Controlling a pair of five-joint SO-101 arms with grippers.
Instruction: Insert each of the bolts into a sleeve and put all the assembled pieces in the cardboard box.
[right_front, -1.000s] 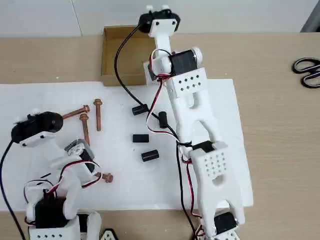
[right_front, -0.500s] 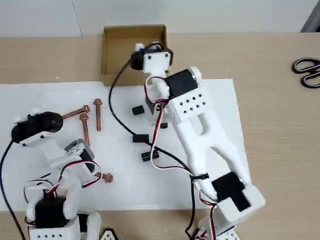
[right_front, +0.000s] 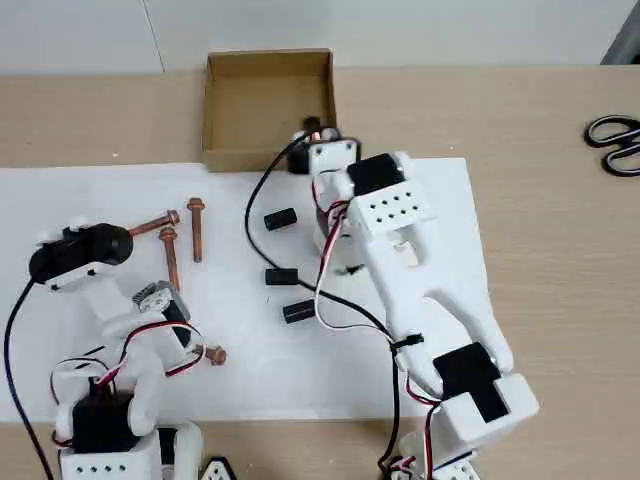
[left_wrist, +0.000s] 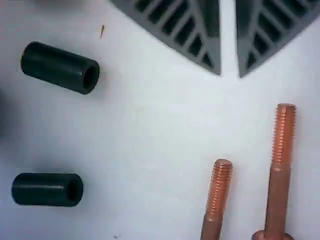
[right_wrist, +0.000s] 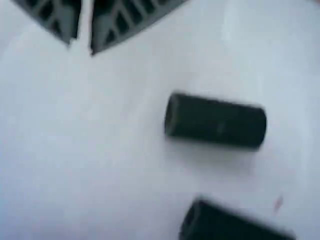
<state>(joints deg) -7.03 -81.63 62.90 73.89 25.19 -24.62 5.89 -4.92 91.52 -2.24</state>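
Note:
Four black sleeves (right_front: 280, 218) (right_front: 282, 276) (right_front: 299, 311) lie on the white sheet (right_front: 240, 375). Copper bolts lie to their left: one slanted (right_front: 152, 224), two upright (right_front: 196, 230) (right_front: 170, 255), and one (right_front: 211, 353) by the left arm (right_front: 130, 320). The cardboard box (right_front: 222, 100) stands at the back. My left gripper (left_wrist: 227, 70) is shut and empty above the sheet, near two bolt tips (left_wrist: 218, 192) (left_wrist: 281, 150) and two sleeves (left_wrist: 60, 67) (left_wrist: 47, 189). My right gripper (right_wrist: 80, 42) is shut and empty close to a sleeve (right_wrist: 215, 121). The right arm (right_front: 390, 210) stretches over the sheet just in front of the box.
Scissors (right_front: 615, 145) lie on the wooden table at the far right. Black and red cables (right_front: 300, 250) from the right arm trail across the sleeves' area. The white sheet's near edge runs along the table front between the two arm bases.
The right arm has drawn back from over the cardboard box and come down over the sheet beside the sleeves. The left arm has barely shifted.

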